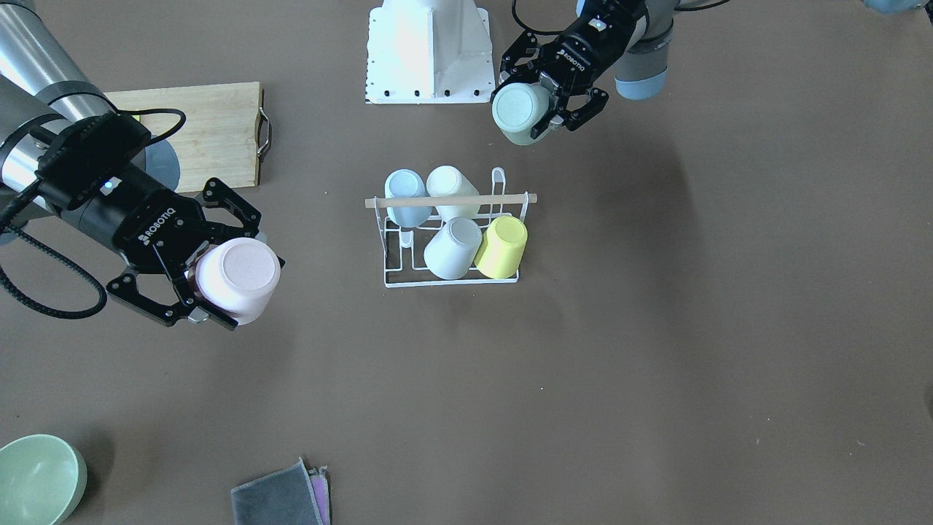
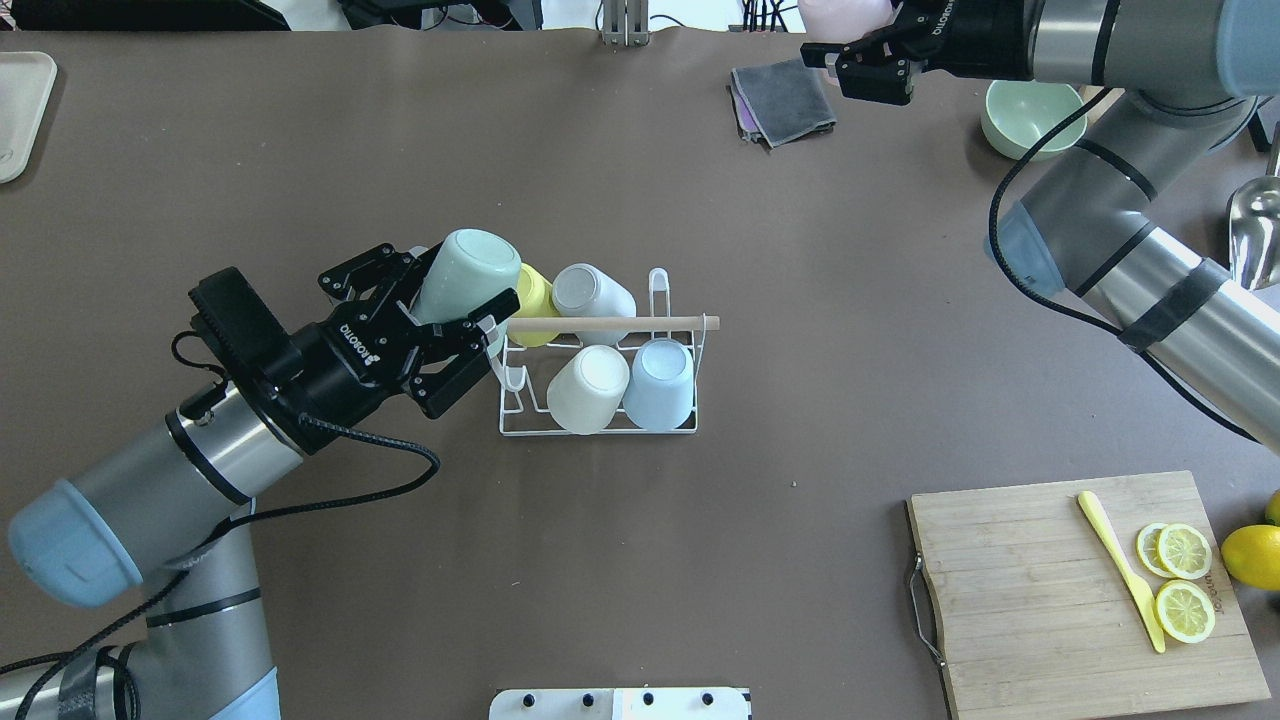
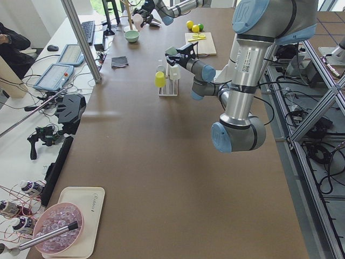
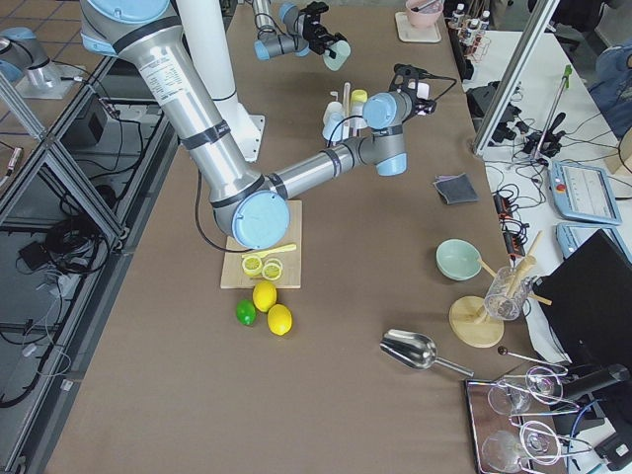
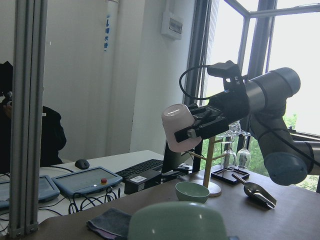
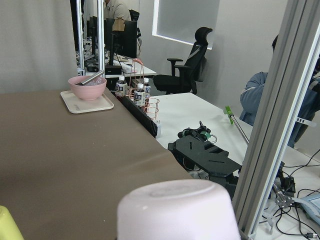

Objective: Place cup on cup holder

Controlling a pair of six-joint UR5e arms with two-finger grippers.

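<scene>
So both arms have a cup right now. The left gripper (image 2: 432, 310) has its fingers clamped on the sides of a pale green cup (image 2: 465, 275). The cup is tilted with its base pointing up and away, and it's held in the air right by the left end of the cup holder (image 1: 408, 284), not touching it as far as the side views show. The right gripper (image 1: 211, 271) is pinching a pink cup (image 1: 240, 275) the same way, raised high and well off to the far right of the holder, over near a green bowl (image 2: 1030, 115) and a folded grey cloth (image 2: 785, 100). The holder itself sits mid-table with its wooden rod (image 2: 610, 323) running left to right across the top. Four cups sit upside down on it. There's a yellow one (image 1: 501, 246) far left, a greyish white one (image 1: 453, 248) beside it, a cream one (image 1: 452, 188) in the near row and a light blue one (image 1: 406, 197) near right. The near-left prongs (image 2: 515, 385) are bare. Off at the near right there's a cutting board (image 2: 1020, 590) with lemon slices (image 2: 1183, 580) and a yellow knife (image 2: 1120, 570) on it.
</scene>
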